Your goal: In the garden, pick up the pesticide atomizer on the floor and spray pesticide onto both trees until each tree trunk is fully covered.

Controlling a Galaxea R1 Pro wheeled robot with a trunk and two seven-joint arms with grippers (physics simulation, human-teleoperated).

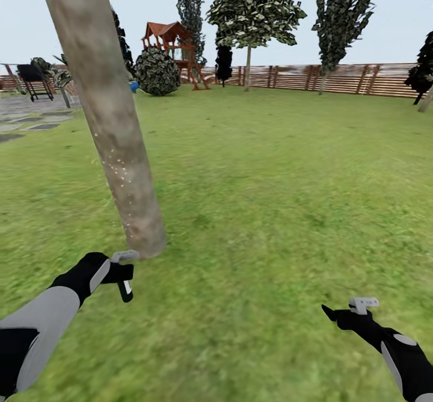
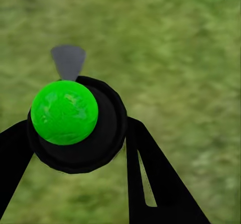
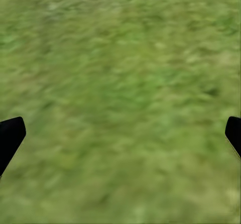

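The near tree trunk (image 1: 114, 131) is a leaning grey-brown column with tiny white specks low on its bark, and its base meets the grass at the lower left. Just below that base, my left gripper (image 1: 124, 276) is shut on the pesticide atomizer (image 1: 125, 286), a black bottle with a white label and a grey trigger head. The left wrist view looks down on the atomizer (image 2: 75, 128), with its green spot and grey nozzle, held between black fingers (image 2: 160, 184). My right gripper (image 1: 337, 318) hangs open over the lawn at the lower right. Its fingertips (image 3: 10, 136) stand wide apart with only grass between them.
A brown slatted fence (image 1: 337, 77) closes the lawn at the back, with several trees along it. Far left are a round bush (image 1: 156, 71), a wooden playset (image 1: 174, 44), paving slabs (image 1: 30, 122) and a black cart (image 1: 33, 80). Another pale leaning trunk (image 1: 426, 100) shows at the right edge.
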